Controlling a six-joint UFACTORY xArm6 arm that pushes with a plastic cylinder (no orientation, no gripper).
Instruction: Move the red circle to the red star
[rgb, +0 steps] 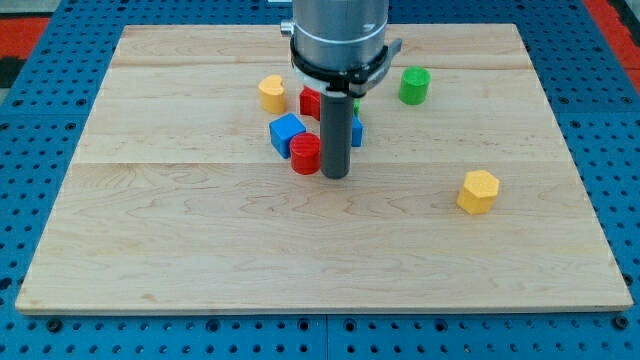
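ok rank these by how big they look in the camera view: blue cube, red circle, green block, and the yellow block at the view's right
1. blue cube and yellow block, about alike; the yellow one sits nearer the view's bottom, so that is unsure
2. red circle, beside my tip
3. green block, farthest toward the view's top

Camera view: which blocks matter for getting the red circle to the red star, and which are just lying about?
Job:
red circle, touching my tip on its left
red star, partly hidden behind the rod
my tip

Lying about:
blue cube
yellow block, upper left
yellow block, right
green block
blue block, mostly hidden behind the rod
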